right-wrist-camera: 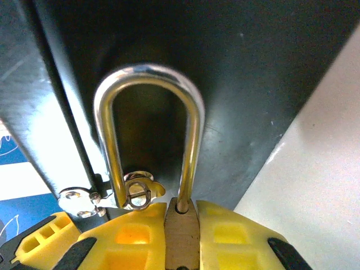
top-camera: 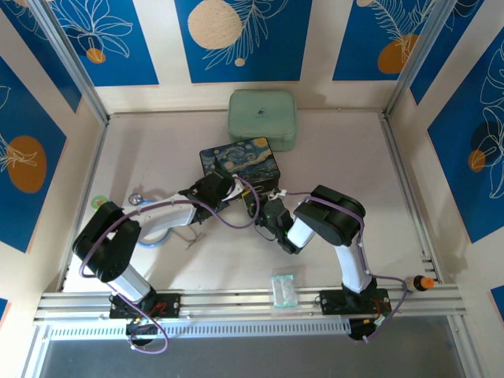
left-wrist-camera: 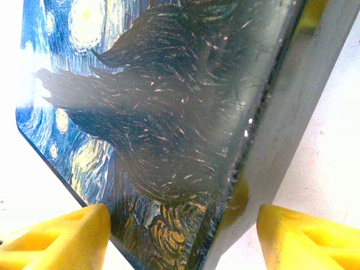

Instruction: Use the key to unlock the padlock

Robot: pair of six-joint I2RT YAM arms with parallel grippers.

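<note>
My right gripper (right-wrist-camera: 181, 214) is shut on the brass body of the padlock (right-wrist-camera: 181, 239), which sits squeezed between the yellow pads (right-wrist-camera: 132, 233). The silver shackle (right-wrist-camera: 149, 79) arches up against the dark front of the painted box (top-camera: 236, 160). Its right leg enters the body. Its left leg runs down through the box's clasp ring (right-wrist-camera: 138, 192), outside the body. The key is hidden. My left gripper (left-wrist-camera: 183, 228) is closed on the box, with its yellow fingertips (left-wrist-camera: 62, 242) on either side of the box's corner (left-wrist-camera: 169, 140). From above, the left gripper (top-camera: 214, 189) and right gripper (top-camera: 268, 211) meet at the box's near side.
A mint-green case (top-camera: 262, 118) lies just behind the box. A clear plastic packet (top-camera: 283, 287) rests near the front rail, between the arm bases. An orange-tipped object (top-camera: 425, 282) sits at the right end of the rail. Blue cable loops lie by the left arm.
</note>
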